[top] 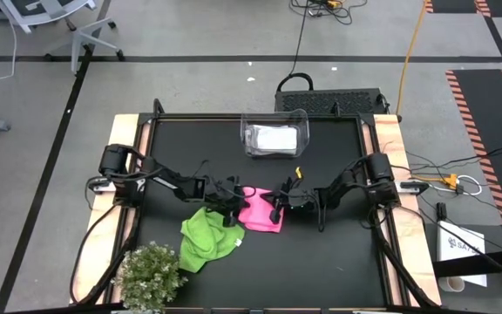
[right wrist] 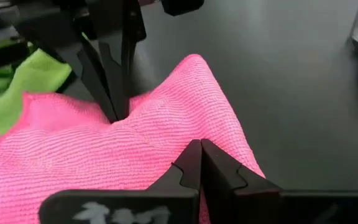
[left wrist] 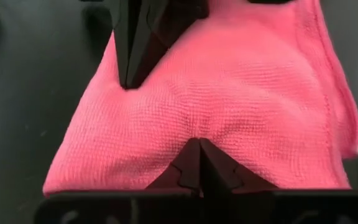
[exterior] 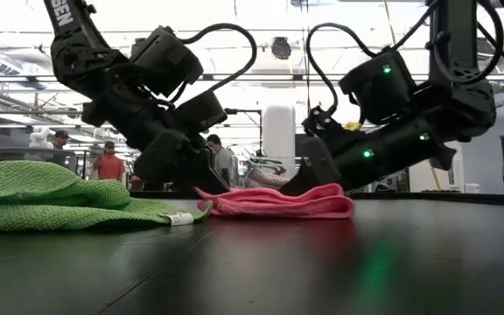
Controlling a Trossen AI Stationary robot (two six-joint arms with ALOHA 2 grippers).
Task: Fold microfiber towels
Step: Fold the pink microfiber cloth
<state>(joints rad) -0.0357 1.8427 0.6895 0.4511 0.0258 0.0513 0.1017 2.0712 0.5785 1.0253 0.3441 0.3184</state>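
The bright pink towel lies folded in several layers on the black table, also seen in the low view. My left gripper is shut at its left side and my right gripper is shut at its right side, facing each other. The lime green towel lies crumpled on the table just left of the pink one. A white towel lies inside the clear bin at the far side. My left gripper has its shut fingertips on the pink towel's top layer, slanting down from the table's left. The cloth puckers toward the tips. The towel lies on the table. Whether cloth is caught between the tips, I cannot tell. My right gripper has its shut fingertips on the pink towel's top layer near its right edge, slanting down from the table's right. The cloth rises in a soft ridge between the two grippers. The rest lies on the table.
A small bushy green plant stands at the near left corner. The clear bin stands at the far middle. Bare black table lies to the near right. People stand in the room behind the table.
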